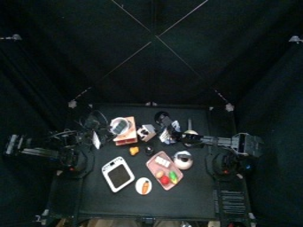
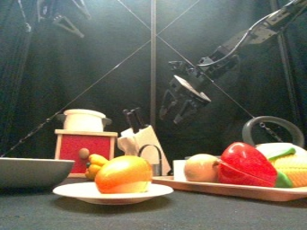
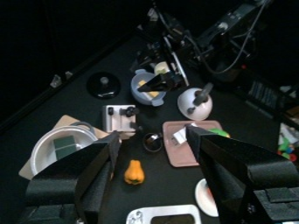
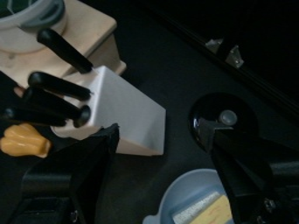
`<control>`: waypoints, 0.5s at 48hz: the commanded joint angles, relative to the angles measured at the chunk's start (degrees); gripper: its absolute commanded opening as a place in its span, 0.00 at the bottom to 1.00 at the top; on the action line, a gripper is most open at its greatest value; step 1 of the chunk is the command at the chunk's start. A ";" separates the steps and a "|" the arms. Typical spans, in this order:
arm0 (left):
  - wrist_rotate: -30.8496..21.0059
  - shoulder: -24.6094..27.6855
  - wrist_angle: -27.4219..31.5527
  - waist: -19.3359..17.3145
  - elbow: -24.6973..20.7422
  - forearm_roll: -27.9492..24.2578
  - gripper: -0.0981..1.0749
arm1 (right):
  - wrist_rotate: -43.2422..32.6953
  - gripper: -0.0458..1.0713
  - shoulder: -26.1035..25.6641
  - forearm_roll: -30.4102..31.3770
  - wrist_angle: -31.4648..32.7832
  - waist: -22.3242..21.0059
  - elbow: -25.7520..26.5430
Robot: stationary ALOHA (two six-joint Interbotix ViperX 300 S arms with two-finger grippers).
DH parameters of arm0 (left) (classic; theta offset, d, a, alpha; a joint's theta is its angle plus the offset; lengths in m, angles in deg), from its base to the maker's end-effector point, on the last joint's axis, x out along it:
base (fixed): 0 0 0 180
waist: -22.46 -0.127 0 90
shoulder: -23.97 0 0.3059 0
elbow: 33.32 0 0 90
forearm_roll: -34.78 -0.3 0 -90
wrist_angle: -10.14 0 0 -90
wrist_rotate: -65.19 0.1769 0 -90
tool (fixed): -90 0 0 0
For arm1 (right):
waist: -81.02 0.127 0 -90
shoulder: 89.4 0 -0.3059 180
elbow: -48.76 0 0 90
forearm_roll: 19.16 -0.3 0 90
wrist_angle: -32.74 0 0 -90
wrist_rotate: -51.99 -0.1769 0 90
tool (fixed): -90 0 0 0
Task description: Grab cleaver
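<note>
1. Task item. The cleaver sits in the white knife block (image 4: pixel 126 115), which stands left of the table's centre, just beside a red box with a white cylinder on top (image 2: pixel 84 142). Only black knife handles (image 4: pixel 61 93) show; every blade is hidden inside the block, so I cannot tell which handle is the cleaver's.
2. Orientation. In the front view the handles rise from the block's slanted top, with their long axes tilted up and to the left. One longer handle (image 4: pixel 66 51) stands apart from the cluster.
3. Containers.
- A white plate (image 2: pixel 72 195) at the front edge holds one carrot.
- A tray (image 2: pixel 228 189) on the right holds a red pepper (image 2: pixel 246 164), a pale round vegetable (image 2: pixel 202 167) and corn (image 2: pixel 285 162).
- A white toy stove with a flat dark top stands at the left.
4. Tools.
- The right gripper (image 4: pixel 163 175) hangs to the right of the block with its jaws wide apart, holding nothing.
- The left gripper (image 3: pixel 170 166) is high over the table's left side, also wide and holding nothing.
</note>
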 commanded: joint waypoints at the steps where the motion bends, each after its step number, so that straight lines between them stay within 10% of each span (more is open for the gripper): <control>1: 0.44 0.35 -1.32 -2.37 0.79 -0.70 0.90 | -0.09 0.95 -2.20 0.44 0.09 -0.44 -0.26; 24: 0.53 0.26 -15.47 -10.02 5.36 -2.46 0.90 | -0.18 0.95 -5.27 3.96 1.85 -0.09 -3.16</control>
